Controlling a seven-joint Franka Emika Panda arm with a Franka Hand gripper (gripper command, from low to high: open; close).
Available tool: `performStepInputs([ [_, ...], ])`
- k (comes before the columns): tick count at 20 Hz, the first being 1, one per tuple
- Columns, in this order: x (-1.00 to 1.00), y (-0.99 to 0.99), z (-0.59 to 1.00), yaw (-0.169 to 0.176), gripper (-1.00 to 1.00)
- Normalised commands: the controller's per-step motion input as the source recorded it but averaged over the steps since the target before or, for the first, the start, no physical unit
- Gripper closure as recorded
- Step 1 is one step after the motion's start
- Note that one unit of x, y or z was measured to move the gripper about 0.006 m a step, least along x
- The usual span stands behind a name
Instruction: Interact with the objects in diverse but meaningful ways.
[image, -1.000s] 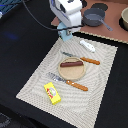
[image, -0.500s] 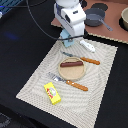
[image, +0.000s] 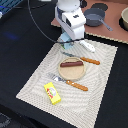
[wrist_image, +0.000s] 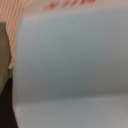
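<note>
**Colours on the striped mat**

A beige placemat with fine woven stripes (image: 100, 75) covers a black table (image: 20, 45). A dark red-brown sausage (image: 71, 63) crosses a tan round wooden plate (image: 72, 73). The yellow rectangular packet (image: 52, 93) bears a red mark. Knife (image: 86, 59) and fork (image: 70, 82) have orange-brown handles. A pale blue container (wrist_image: 70, 60) fills the wrist view. The robot's tool (image: 70, 22) is white; a grey pot (image: 94, 19) sits on a salmon-pink board (image: 112, 32).

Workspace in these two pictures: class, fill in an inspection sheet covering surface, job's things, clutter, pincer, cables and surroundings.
Surface: striped placemat on a dark table.
Job's things: sausage on a round wooden plate; yellow packet; white oblong piece; pale blue carton fills the wrist view.
Clutter: knife, fork.
Pincer: low at the placemat's far edge, jaws hidden.
Cables: black cable looping left of the arm and across its front.
Surroundings: grey pots on a brown board.
</note>
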Motion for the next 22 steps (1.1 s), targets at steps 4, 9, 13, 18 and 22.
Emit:
performStepInputs([
  [4, 0.43, 0.18, 0.73, -0.147, -1.00],
  [9, 0.70, 0.00, 0.26, -0.117, -1.00],
  [13, 0.82, 0.00, 0.00, -0.096, -1.00],
  [18, 0.81, 0.00, -0.03, -0.086, -1.00],
  [22, 0.73, 0.03, -0.07, -0.104, -1.00],
])
